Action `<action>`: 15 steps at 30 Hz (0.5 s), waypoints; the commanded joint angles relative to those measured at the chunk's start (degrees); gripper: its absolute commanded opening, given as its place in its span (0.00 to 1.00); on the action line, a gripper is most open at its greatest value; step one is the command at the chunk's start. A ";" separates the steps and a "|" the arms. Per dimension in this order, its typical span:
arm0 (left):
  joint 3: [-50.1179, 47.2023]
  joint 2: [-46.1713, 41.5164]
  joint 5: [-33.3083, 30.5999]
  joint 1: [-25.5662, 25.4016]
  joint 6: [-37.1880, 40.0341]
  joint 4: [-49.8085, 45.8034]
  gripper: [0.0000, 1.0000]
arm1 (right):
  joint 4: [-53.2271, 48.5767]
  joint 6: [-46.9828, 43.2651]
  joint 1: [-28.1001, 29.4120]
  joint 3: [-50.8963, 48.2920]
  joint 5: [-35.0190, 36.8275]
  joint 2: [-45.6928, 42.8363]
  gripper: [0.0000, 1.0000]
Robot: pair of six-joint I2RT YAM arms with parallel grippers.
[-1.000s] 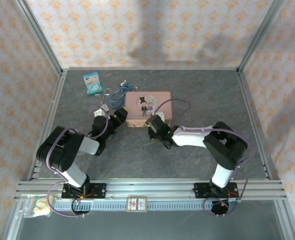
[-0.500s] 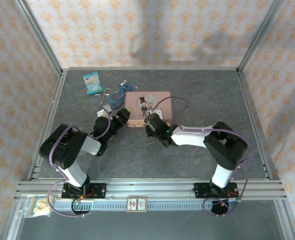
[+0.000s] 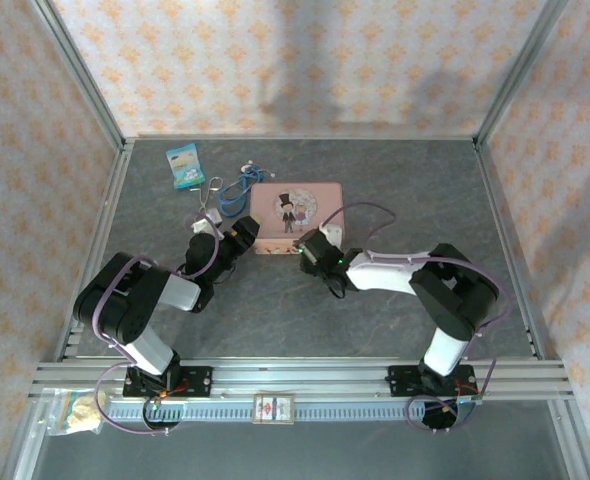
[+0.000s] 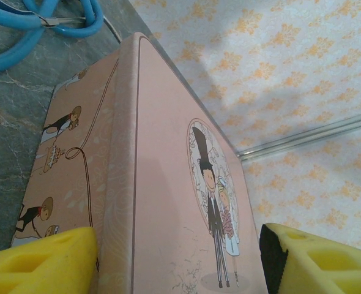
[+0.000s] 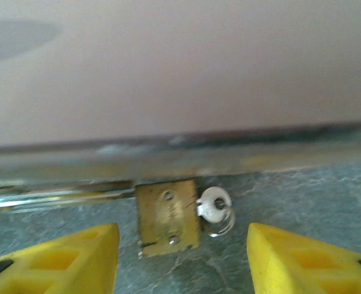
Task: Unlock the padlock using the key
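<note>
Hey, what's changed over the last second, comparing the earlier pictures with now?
The right claw slid a little to the right along the near side of the pink tin. It is open, facing the brass padlock with the key at its right side. It was nearly shut before. The left claw barely moved, open at the tin's left end. Tin, blue cable and packet stayed put.

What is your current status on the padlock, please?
Left claw open, straddling corner of pink rectangular tin. Right claw open, facing small brass padlock at tin's front. Small silver key at padlock's side, unobstructed.
</note>
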 commanded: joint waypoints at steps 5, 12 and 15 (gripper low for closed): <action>0.38 -2.42 -1.17 -0.18 2.07 -1.43 0.69 | 3.57 -2.29 -1.64 -0.27 -2.19 0.21 0.53; 1.13 -3.23 -1.59 -0.18 2.98 -3.25 0.69 | 4.17 -2.36 -1.65 0.41 -3.02 2.61 0.52; 1.17 -3.41 -1.74 -0.08 3.08 -3.75 0.69 | 3.20 -2.04 -1.69 0.93 -2.51 3.83 0.51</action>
